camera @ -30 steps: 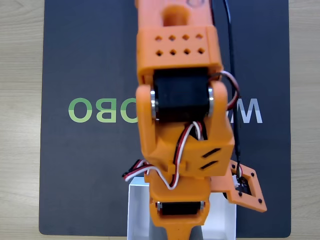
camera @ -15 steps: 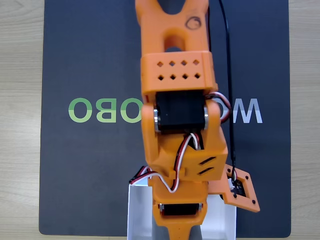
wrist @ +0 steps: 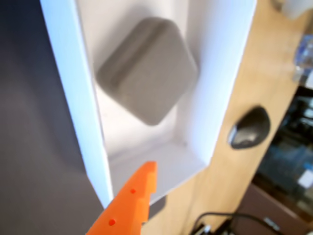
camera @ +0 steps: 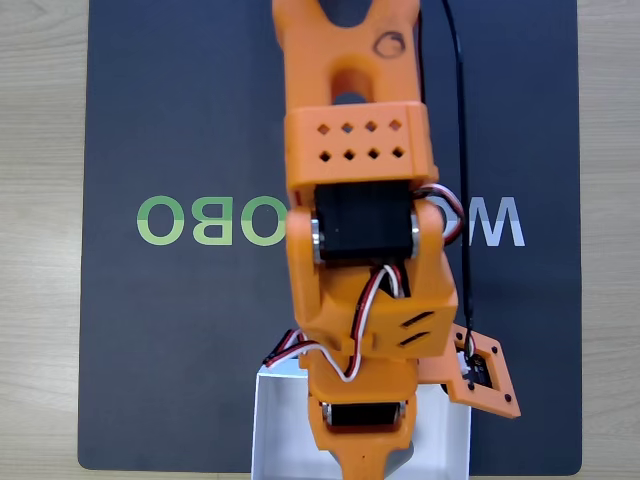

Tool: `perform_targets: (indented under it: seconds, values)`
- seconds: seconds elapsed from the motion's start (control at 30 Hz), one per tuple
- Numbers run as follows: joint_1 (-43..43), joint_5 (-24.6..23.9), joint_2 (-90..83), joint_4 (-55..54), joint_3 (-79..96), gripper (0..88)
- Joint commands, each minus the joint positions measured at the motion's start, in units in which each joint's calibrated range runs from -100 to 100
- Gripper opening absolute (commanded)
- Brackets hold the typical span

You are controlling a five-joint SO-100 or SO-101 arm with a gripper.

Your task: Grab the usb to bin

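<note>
- My gripper hangs over the white bin at the near edge of the fixed view, with my orange arm stretched down the middle of the picture above it.
- In the wrist view the grey usb block lies inside the bin, on its floor, ahead of my orange fingertip and clear of it. It sits turned cornerwise between the two long walls, near both.
- Nothing is between my jaws as far as the wrist view shows: one finger tip pokes in from the lower edge and the block is apart from it. The jaws stand wide open, though the second finger is out of sight and my own wrist hides the tips from above.
- I judge the main work done: the block is in the bin. What seems left is to lift clear of the walls and pull back without catching the thin rim.
- The bin rests on a dark mat with green and white lettering, and the mat lies on a pale wooden table.
- Beyond the bin's far wall in the wrist view, the wood carries a dark computer mouse and a black cable; blurred clutter fills the far corner.
</note>
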Motion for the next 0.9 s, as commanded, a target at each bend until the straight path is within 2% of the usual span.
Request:
perform_targets:
  seconds: [0.0, 0.17, 0.23, 0.3, 0.47, 0.6, 0.87]
  values:
    - [-1.0, 0.08, -8.71, -0.7, 2.51, 55.3]
    - [-1.76, -0.03, -17.7, -0.01, 8.29, 55.5]
    - [-1.76, -0.24, -22.44, 0.95, 11.63, 50.5]
    - [-1.76, -0.29, -28.46, 3.05, 15.7, 39.2]
    - [-1.76, -0.34, -46.86, 4.36, 30.06, 1.0]
    - [-1.76, -0.34, -62.97, 4.18, 45.6, 5.2]
    - [-1.17, -0.4, -92.56, 4.1, 83.81, 5.1]
